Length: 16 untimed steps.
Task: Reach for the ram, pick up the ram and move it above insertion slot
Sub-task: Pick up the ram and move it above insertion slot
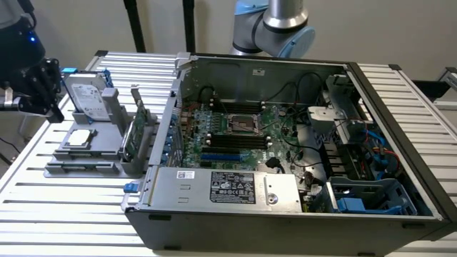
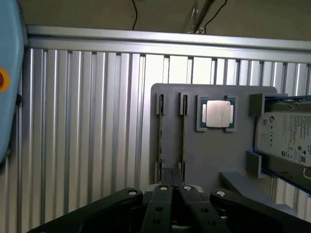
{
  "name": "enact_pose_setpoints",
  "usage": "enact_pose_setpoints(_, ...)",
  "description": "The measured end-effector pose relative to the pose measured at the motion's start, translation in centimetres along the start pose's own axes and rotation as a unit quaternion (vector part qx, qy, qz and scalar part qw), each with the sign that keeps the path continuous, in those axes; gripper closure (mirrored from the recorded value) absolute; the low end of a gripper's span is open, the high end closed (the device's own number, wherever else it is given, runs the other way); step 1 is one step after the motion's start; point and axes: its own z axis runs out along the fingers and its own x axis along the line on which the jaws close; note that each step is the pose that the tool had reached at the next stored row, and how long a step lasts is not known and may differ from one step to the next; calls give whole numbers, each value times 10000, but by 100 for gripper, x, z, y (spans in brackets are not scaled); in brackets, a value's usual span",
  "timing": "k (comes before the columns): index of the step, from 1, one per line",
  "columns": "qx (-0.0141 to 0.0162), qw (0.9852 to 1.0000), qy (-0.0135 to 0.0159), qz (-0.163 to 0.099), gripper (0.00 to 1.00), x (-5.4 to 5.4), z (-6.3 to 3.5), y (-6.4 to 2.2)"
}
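Wrist view showed us the gripper (image 2: 173,171), jaws pressed together and empty, above the grey holder (image 2: 214,160) at the exterior view's left, beside the open computer case (image 1: 286,235). We took the thin edge standing in a holder slot for the ram (image 2: 183,138), apart from the fingertips. Descending shut, we judged, the tips could strike its edge or the CPU (image 2: 216,114) nearby.

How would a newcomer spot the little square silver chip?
Start at the open black computer case; the grey plastic holder stands at the exterior view's left of it. On that holder the small square silver chip lies flat, while its neighbours, the silver hard drive and the green expansion card, stand upright.
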Motion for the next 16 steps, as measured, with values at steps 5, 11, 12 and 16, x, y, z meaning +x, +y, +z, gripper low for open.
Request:
enact_pose_setpoints(5, 2, 9998, 5, -178, 88, 0, 2, 0)
enact_pose_setpoints(11, 2, 9998, 5, -179, 64, 1, 61, -2)
enact_pose_setpoints(12, 2, 9998, 4, -179, 64, 1, 79, -2)
enact_pose_setpoints(16, 2, 9998, 5, -179, 64, 2, 150, -4)
